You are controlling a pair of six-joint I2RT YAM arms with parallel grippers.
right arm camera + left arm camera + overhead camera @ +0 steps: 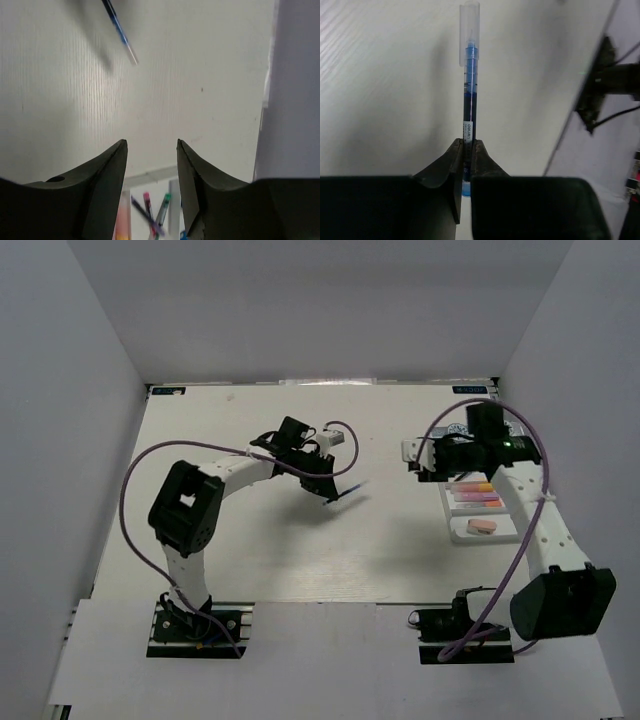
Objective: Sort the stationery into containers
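Observation:
My left gripper (330,495) is shut on a blue pen (469,95) with a clear cap and holds it above the table centre; the pen also shows in the top view (350,492) and in the right wrist view (119,31). My right gripper (418,472) is open and empty, just left of the white divided tray (452,526). The tray holds orange and pink highlighters (478,496) and a pink-white eraser (482,528). In the right wrist view (152,145) the tray (150,176) lies below the fingers with red, green and dark pens (152,212) in it.
White walls enclose the table on the left, back and right. A purple cable loops over each arm. The right arm's base (470,625) and the left arm's base (195,625) sit at the near edge.

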